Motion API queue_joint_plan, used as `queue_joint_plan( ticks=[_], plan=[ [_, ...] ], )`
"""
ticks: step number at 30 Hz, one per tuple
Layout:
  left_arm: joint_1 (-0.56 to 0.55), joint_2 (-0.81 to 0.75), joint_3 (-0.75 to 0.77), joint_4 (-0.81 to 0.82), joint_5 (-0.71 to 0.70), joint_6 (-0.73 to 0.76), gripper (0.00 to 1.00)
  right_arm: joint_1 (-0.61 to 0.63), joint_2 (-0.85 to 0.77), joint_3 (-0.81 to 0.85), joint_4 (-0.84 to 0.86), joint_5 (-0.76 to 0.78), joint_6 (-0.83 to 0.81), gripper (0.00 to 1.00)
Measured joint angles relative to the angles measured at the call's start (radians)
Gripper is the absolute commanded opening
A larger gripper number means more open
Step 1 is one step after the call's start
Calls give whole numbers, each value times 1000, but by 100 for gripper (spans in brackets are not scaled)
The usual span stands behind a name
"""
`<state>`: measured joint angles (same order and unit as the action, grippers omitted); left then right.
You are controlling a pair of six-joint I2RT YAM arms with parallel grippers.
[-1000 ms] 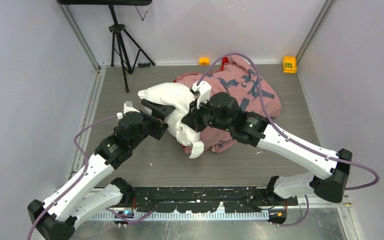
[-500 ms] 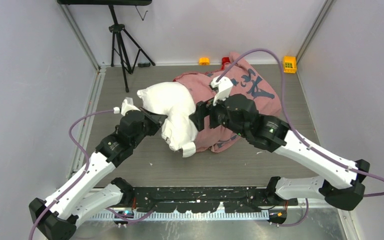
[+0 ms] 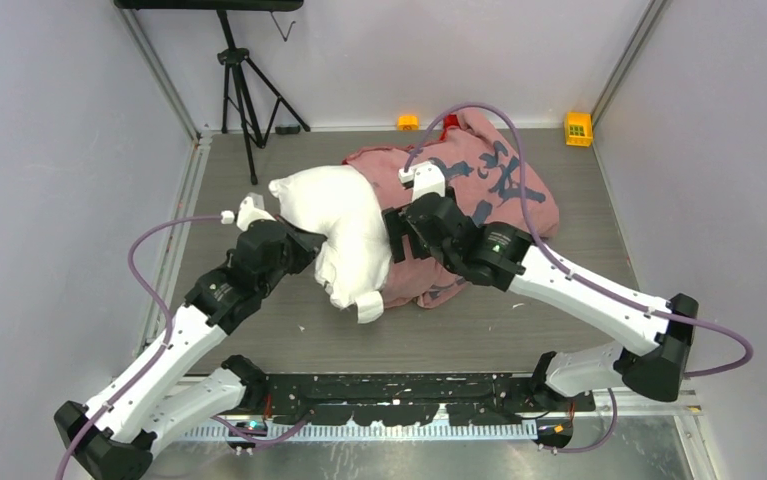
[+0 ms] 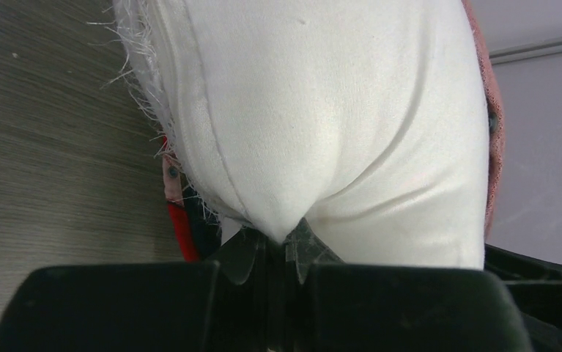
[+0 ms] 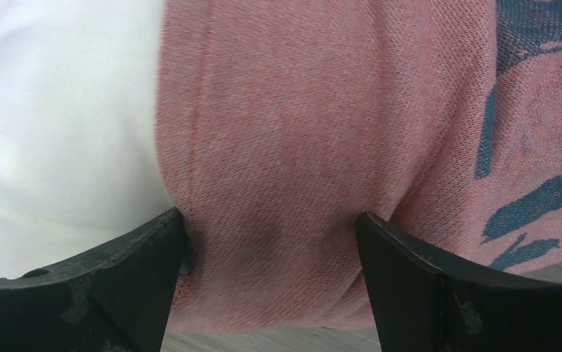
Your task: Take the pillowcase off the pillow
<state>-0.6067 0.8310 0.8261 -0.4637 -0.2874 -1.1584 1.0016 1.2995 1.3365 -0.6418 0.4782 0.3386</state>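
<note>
Left gripper: jaws pressed together, pinching a fold of the white pillow, which lies mid-table. Right gripper: jaws spread, straddling the pink pillowcase. The pillowcase is bunched toward the far edge of the table, overlapping the pillow's right side.

The pillow vanishes at its 3 o'clock end inside the pillowcase. Overhead, it leaves the jaws of the left gripper in view. Toward 1 o'clock, a small yellow item is too tiny to identify.
</note>
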Motion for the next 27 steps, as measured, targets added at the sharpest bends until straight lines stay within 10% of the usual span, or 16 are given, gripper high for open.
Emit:
queue_joint_plan(
  ticks=[14, 27],
  plan=[
    [126, -140, 42, -283, -189, 69, 0, -416, 42, -210, 70, 66, 45, 88],
    [183, -136, 56, -295, -171, 217, 0, -431, -60, -218, 79, 4, 42, 78]
  ],
)
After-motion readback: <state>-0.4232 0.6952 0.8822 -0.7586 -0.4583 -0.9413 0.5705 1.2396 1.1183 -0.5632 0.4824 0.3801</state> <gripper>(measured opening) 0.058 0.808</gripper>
